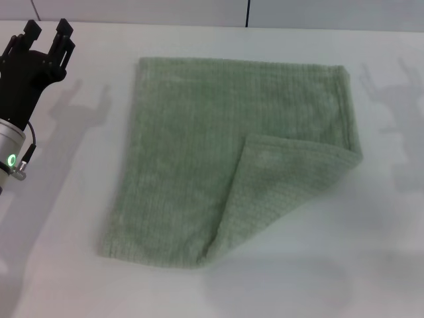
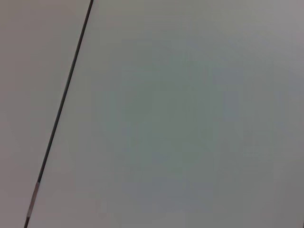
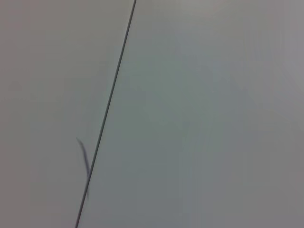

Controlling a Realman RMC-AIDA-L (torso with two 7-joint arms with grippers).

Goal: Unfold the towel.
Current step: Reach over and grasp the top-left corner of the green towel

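Towel (image 1: 199, 159), pale sage green with fine ribbing and hemmed edges, lies flat on the white table (image 1: 79, 265), roughly in the middle of what the head view takes in. Most of it is spread out in a single layer, but its near right corner is turned over onto the cloth, making a triangular flap (image 1: 278, 192) whose fold line runs slantwise from the towel's right edge down to its near edge. The far edge lies straight, and the left edge slants slightly outward toward the near left corner. Off to the left of the towel and well apart from it, toward the far side of the table, the left gripper (image 1: 46, 30) is held above the surface on its black mount, its two dark fingers (image 1: 30, 32) standing clearly apart with a gap between them and nothing held in that gap. Below it, at the left rim of the head view, a silver section of the arm carries a small green light (image 1: 11, 159). The right gripper does not show in the head view at all; to the right of the towel only soft shadows fall across the table. Both wrist views show just pale flat surface crossed by a thin dark seam line (image 2: 61, 109), and neither takes in the towel.
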